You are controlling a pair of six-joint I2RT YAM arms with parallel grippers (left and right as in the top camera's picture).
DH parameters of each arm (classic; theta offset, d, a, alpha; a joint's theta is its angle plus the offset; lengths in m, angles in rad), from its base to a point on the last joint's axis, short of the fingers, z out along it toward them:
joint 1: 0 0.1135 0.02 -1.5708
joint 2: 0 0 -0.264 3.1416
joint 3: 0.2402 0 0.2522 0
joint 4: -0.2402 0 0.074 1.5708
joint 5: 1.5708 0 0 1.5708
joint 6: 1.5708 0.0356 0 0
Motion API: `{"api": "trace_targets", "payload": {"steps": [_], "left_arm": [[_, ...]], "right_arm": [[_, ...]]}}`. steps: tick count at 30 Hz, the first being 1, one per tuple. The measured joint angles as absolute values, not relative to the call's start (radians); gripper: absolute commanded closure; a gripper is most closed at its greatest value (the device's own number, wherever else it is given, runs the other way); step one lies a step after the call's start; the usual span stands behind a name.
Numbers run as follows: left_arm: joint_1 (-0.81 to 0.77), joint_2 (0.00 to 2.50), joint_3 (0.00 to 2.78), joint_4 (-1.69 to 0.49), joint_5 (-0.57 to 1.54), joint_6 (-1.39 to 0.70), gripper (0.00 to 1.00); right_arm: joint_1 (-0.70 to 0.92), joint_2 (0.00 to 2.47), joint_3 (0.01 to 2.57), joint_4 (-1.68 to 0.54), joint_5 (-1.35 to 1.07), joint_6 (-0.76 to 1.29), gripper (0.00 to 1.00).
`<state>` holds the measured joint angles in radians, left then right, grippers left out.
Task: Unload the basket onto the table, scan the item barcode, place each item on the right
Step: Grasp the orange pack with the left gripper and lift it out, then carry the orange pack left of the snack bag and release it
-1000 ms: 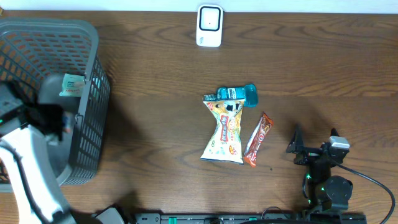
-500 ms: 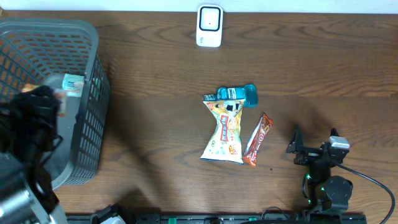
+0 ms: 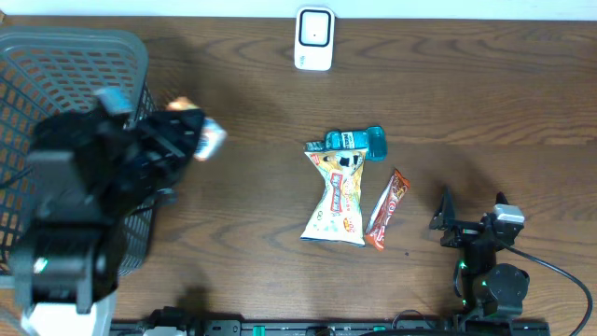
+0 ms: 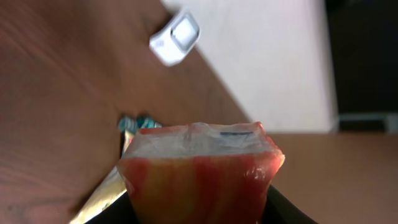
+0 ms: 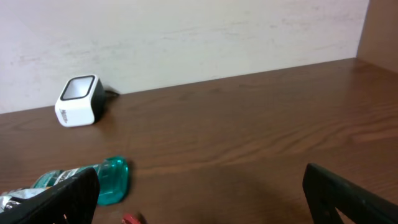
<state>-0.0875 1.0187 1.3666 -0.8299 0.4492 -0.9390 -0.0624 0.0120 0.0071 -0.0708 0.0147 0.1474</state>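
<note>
The packet (image 4: 200, 171) is soft, streaked red and pale yellow with a clear crimped edge, and the left hand (image 3: 183, 138) is clamped on it over the bench (image 3: 485, 112), just beside the basket (image 3: 75, 47) and well left of the scanner (image 3: 314, 38). That colouring shows only in the left wrist view, since overhead the packet is a small blur; the right wrist view shows the right hand (image 5: 205, 208) with fingers wide apart, holding nothing

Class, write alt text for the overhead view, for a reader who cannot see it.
The left gripper holds a small packet over a wooden table, beside a grey basket. A white scanner sits at the far edge; a snack bag, a teal bottle and a red bar lie mid-table. The right gripper rests open at the near right.
</note>
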Motion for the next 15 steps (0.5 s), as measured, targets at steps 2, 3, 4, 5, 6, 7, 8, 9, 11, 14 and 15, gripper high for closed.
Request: {"api": "trace_targets", "payload": {"steps": [2, 3, 4, 5, 6, 7, 8, 9, 11, 14, 15], "left_arm": [[-0.172, 1.068, 1.367, -0.829, 0.423, -0.927, 0.55], [-0.215, 1.095, 1.367, -0.830, 0.410, -0.916, 0.55], [-0.257, 1.127, 1.367, -0.830, 0.397, -0.906, 0.55], [-0.288, 1.150, 1.367, -0.830, 0.383, -0.896, 0.55], [-0.324, 1.182, 1.367, -0.831, 0.366, -0.888, 0.55], [-0.361, 1.219, 1.367, -0.834, 0.348, -0.881, 0.55], [-0.388, 1.248, 1.367, -0.838, 0.329, -0.877, 0.55], [-0.415, 1.281, 1.366, -0.846, 0.311, -0.873, 0.55], [-0.454, 1.343, 1.365, -0.865, 0.271, -0.863, 0.55], [-0.490, 1.431, 1.365, -0.877, 0.225, -0.859, 0.55], [-0.497, 1.456, 1.365, -0.878, 0.217, -0.859, 0.55]], "right_arm": [[-0.062, 0.012, 0.007, -0.071, 0.014, 0.147, 0.01], [-0.062, 0.012, 0.007, -0.071, 0.014, 0.147, 0.01], [-0.062, 0.012, 0.007, -0.071, 0.014, 0.147, 0.01], [-0.062, 0.012, 0.007, -0.071, 0.014, 0.147, 0.01], [-0.062, 0.012, 0.007, -0.070, 0.015, 0.147, 0.01], [-0.062, 0.012, 0.007, -0.071, 0.015, 0.147, 0.01], [-0.062, 0.012, 0.007, -0.070, 0.015, 0.147, 0.01], [-0.062, 0.012, 0.007, -0.071, 0.014, 0.147, 0.01], [-0.062, 0.012, 0.007, -0.071, 0.015, 0.147, 0.01], [-0.062, 0.012, 0.007, -0.071, 0.015, 0.147, 0.01], [-0.062, 0.012, 0.007, -0.071, 0.015, 0.147, 0.01]]}}
